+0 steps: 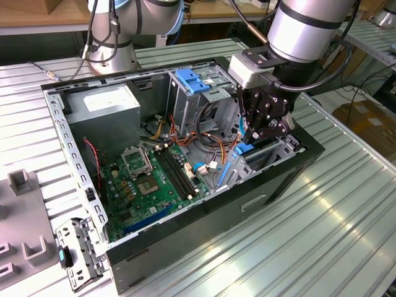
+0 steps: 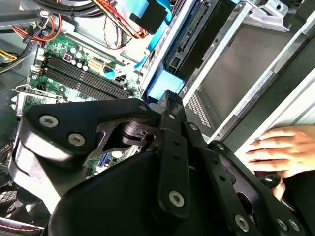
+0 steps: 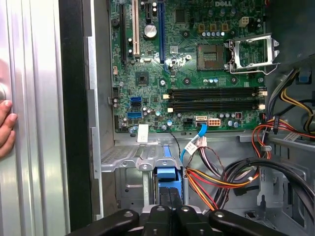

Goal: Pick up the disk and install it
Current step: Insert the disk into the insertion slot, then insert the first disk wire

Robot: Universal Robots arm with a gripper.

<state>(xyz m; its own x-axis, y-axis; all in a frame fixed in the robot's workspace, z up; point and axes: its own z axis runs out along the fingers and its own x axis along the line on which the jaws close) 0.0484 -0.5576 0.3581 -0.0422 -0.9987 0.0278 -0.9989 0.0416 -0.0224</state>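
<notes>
The disk [image 1: 246, 150] stands on edge in the drive bay at the exterior view's right end of the open computer case [image 1: 185, 238], its blue carrier end facing up. In the first wrist view the blue carrier [image 3: 166, 175] sits in the metal bay just beyond my fingertips. The second wrist view shows the disk's dark connector edge [image 2: 193, 28] deep in the slot. My gripper [image 1: 255, 139] hangs right over it, shut, with the two fingers [image 3: 163, 209] pressed together. Their tips meet the carrier's end [image 2: 162, 84], and I see nothing between them.
A person's hand [image 2: 280, 147] rests on the table beside the case wall, and its fingers [image 3: 6, 129] show in the first wrist view. Loose cables [image 3: 231, 174] lie beside the green motherboard [image 1: 154, 176]. A grey cage with a blue latch [image 1: 190, 80] and a power supply [image 1: 105, 105] stand behind.
</notes>
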